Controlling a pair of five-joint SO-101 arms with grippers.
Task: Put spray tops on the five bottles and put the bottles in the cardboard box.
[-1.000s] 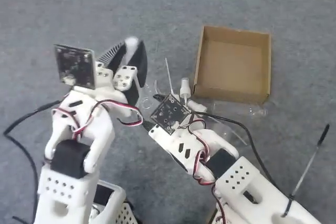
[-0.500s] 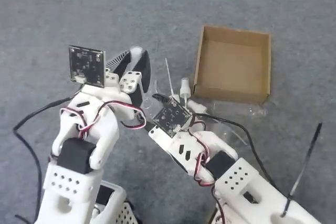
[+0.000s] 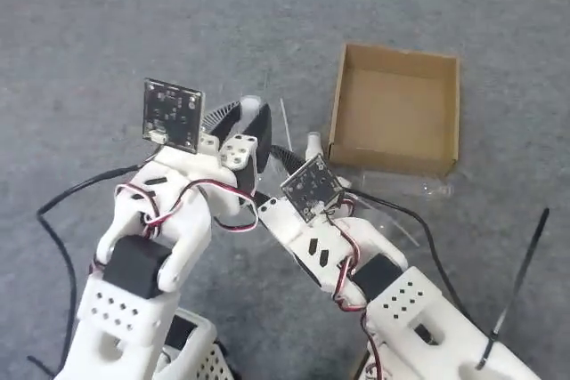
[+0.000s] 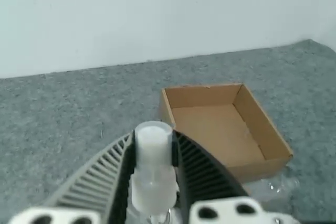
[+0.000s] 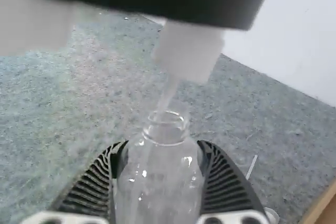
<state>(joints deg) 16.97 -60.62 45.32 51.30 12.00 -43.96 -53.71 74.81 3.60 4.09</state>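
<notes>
Right pincer pinches the clear bottle at its shoulder, mouth up. I judge it light, thin-walled and slick. A hard squeeze could buckle it, so grip below the neck. Left pincer clamps the spray top just above, dip tube apparently entering the mouth. The right wrist view gives me that alignment. The high view gives instead the cardboard box beyond on the worktop.
</notes>
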